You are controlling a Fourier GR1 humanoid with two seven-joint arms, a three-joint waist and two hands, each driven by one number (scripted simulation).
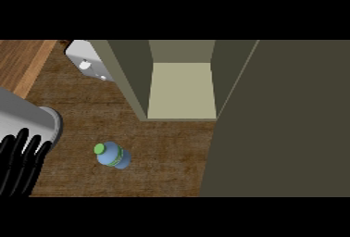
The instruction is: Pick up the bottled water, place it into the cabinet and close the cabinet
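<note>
The bottled water (113, 155), pale blue with a green cap and green band, stands upright on the brown counter (164, 157), seen from above. Behind it the cabinet (181, 88) stands open, its pale shelf bare inside. The cabinet's dark door (280, 120) is swung wide and fills the view's right side. My left hand (21, 164) rests at the lower left edge with straight fingers pointing up, well left of the bottle and touching nothing. My right hand does not show.
A white wall fitting (87, 60) sits at the back left beside the cabinet. A lighter wooden strip (21, 60) runs along the far left. A grey rounded object (27, 115) crosses the left edge.
</note>
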